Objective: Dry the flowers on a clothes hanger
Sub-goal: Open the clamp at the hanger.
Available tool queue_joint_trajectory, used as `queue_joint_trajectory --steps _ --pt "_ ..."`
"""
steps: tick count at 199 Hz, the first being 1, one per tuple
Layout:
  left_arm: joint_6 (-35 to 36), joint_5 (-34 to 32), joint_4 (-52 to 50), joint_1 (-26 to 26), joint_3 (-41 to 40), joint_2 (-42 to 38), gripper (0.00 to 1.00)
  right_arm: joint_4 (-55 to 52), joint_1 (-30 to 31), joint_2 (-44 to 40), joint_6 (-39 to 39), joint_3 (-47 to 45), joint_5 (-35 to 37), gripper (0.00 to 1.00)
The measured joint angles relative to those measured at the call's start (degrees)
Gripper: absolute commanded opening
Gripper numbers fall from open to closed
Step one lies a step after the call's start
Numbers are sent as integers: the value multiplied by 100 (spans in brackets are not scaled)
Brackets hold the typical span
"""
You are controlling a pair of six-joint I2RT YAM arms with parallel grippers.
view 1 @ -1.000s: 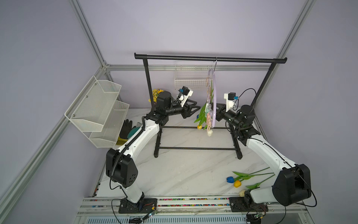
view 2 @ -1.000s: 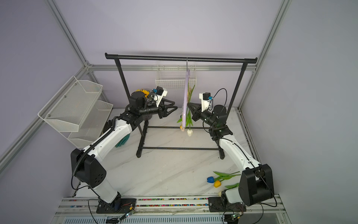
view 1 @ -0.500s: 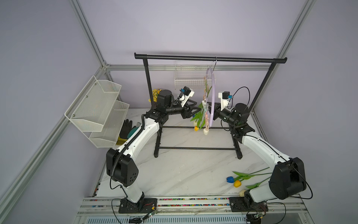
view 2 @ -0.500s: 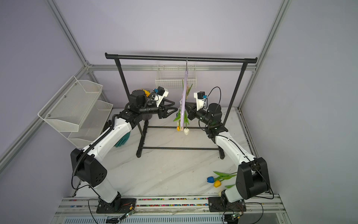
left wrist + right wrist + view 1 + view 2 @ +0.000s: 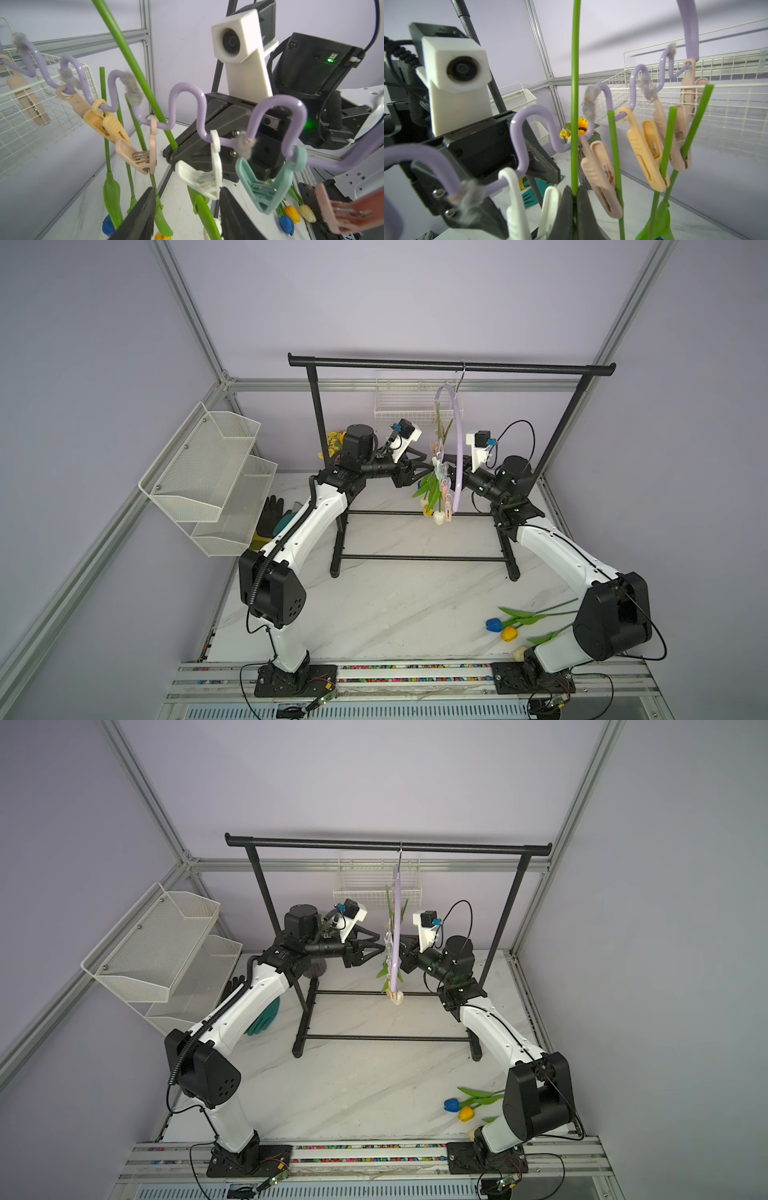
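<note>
One tulip stem (image 5: 575, 104) sits pinched in right gripper (image 5: 574, 199), left gripper (image 5: 188, 190) spread beside white peg (image 5: 216, 166)

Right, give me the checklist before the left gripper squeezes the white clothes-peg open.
1. Lilac wavy plastic hanger hooked on black metal rail: ok.
2. Right gripper shut on long green tulip stem: ok.
3. Left gripper jaws apart: ok.
4. White plastic clothes-peg holds no stem, free to take one: ok.
5. Peg's handles between left gripper's fingers: cannot tell.
</note>
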Motion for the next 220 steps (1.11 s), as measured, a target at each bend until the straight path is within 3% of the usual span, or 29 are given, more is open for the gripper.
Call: queue_joint_trajectory --steps 32,183,220 --pt "-136 -26 31 0 2 4 43 0 7 31 4 9 -76 0" --pt "-483 -44 210 -116 -11 4 53 4 31 208 4 9 -101 0" --pt "-651 -271 269 -190 13 11 51 4 31 210 4 9 -127 0"
